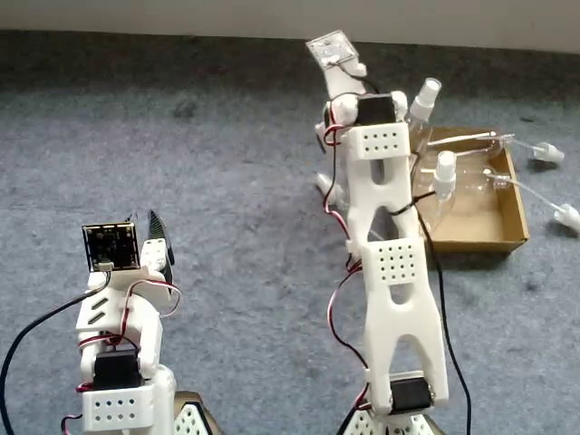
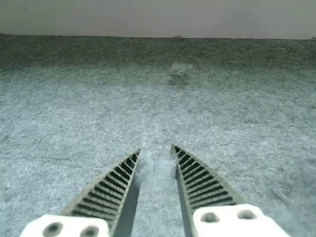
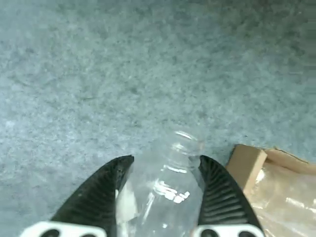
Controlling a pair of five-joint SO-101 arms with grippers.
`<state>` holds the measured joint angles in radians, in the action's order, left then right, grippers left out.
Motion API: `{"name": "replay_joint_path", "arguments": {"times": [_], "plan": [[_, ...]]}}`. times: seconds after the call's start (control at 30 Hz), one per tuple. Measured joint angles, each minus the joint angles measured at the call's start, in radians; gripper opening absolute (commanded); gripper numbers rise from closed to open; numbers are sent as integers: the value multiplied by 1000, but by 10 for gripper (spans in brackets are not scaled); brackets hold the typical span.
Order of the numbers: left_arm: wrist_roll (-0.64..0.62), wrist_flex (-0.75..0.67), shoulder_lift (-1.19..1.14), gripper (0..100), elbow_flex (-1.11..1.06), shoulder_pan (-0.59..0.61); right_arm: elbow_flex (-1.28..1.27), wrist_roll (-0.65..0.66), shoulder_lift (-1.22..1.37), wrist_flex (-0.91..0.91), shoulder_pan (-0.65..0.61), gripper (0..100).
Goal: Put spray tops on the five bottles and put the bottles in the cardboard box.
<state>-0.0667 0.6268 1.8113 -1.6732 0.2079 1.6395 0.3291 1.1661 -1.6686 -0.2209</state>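
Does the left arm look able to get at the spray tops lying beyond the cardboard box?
Probably not: the left gripper sits far off, and the outstretched right arm and the cardboard box stand between it and the spray tops.

Two arms (image 1: 122, 317) (image 1: 394, 263), one cardboard box (image 1: 471, 243), five bottles (image 1: 423, 100) (image 1: 443, 181) (image 3: 170, 192), three loose spray tops (image 1: 548, 152) (image 1: 566, 216).

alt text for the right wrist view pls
The right gripper holds a clear bottle, its open neck bare of any spray top, between two black fingers. A corner of the cardboard box lies beside it on the grey carpet.
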Motion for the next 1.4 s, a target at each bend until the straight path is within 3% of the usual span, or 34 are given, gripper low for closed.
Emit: {"name": "replay_joint_path", "arguments": {"times": [0.23, 0.57, 1.07, 1.4], "plan": [[0, 0, 0, 56, 0, 0, -2, 176, 91, 44, 23, 67], [0, 0, -2, 56, 0, -3, -2, 198, 109, -77, 18, 67], [0, 0, -2, 56, 0, -6, -29, 17, 106, -78, -135, 67], [0, 0, -2, 56, 0, -11, -3, -57, 107, -78, -115, 67]]}}
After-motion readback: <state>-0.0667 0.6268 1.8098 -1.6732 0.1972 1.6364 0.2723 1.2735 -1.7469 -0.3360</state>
